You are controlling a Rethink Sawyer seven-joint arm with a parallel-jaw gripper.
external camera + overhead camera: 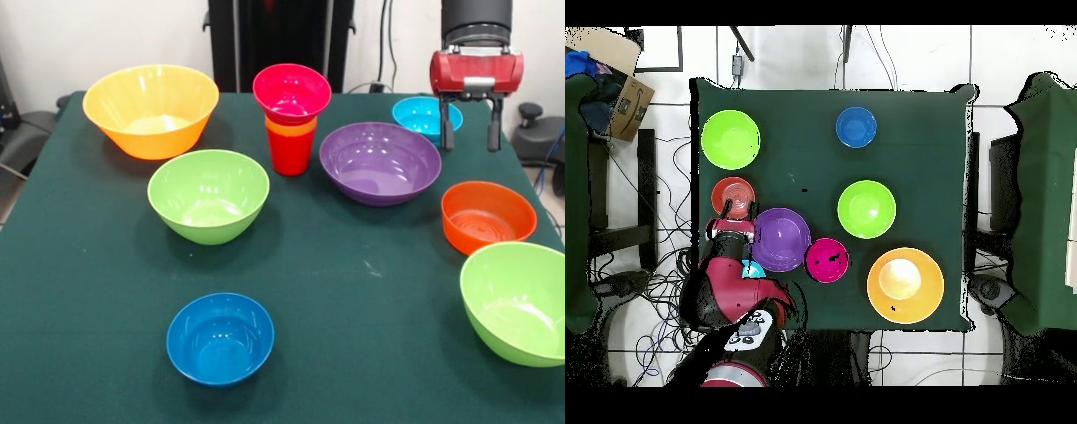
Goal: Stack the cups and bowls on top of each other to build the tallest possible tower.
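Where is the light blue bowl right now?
In the front view the light blue bowl sits at the table's far right, just behind the purple bowl, with the open gripper hanging beside it.

— What's cut off or covered here?

— In the front view the picture's right edge clips the near lime green bowl [519, 302]. The claw [471, 134] stands in front of the light blue bowl [425, 115], hiding its right side.

— And from overhead?

— The arm covers nearly all of that light blue bowl; only a sliver shows. The pink bowl [827, 260] hides the cups beneath it.
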